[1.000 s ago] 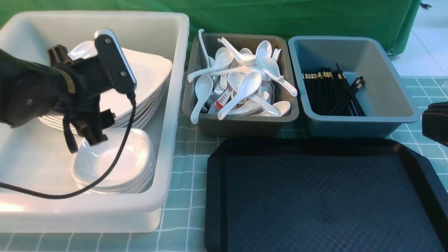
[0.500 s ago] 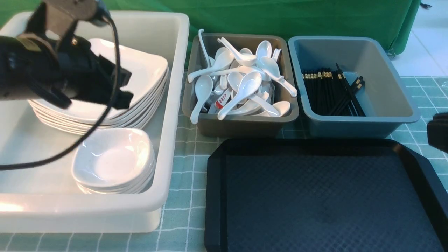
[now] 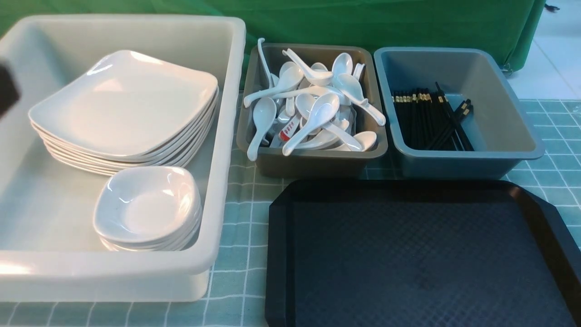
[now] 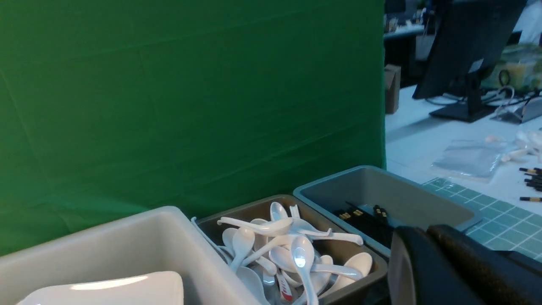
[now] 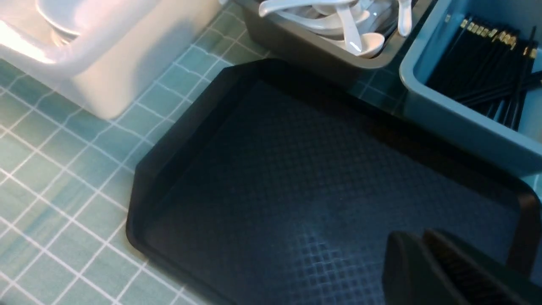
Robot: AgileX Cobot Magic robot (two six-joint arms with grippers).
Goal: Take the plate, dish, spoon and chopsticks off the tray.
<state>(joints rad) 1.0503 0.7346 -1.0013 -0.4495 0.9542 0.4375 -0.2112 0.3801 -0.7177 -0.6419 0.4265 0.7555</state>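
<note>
While the left gripper (image 4: 427, 237) is showing its fingers pressed together with nothing between them, the right gripper (image 5: 419, 239) is likewise keeping its fingertips together, holding nothing visible. Beneath the right one, the black tray (image 3: 426, 259) is lying flat, exposing its textured floor. Just beyond it, white spoons (image 3: 313, 118) are crowding a brown bin (image 3: 313, 165), some handles overhanging its rim; gold-tipped chopsticks (image 3: 424, 120) are lying in a blue-grey bin (image 3: 467, 165). Left of the tray, a high-walled white tub (image 3: 113, 263) is enclosing stacked plates (image 3: 127, 104) and, nearer, stacked dishes (image 3: 145, 204). A green cloth (image 3: 363, 22) is hanging behind. The front view is cutting off the tray's near edge; a dark, blurred shape (image 3: 7, 88) is intruding at its left border. A red-marked label (image 3: 289, 128) is showing among the spoons, its characters being too small to read.
</note>
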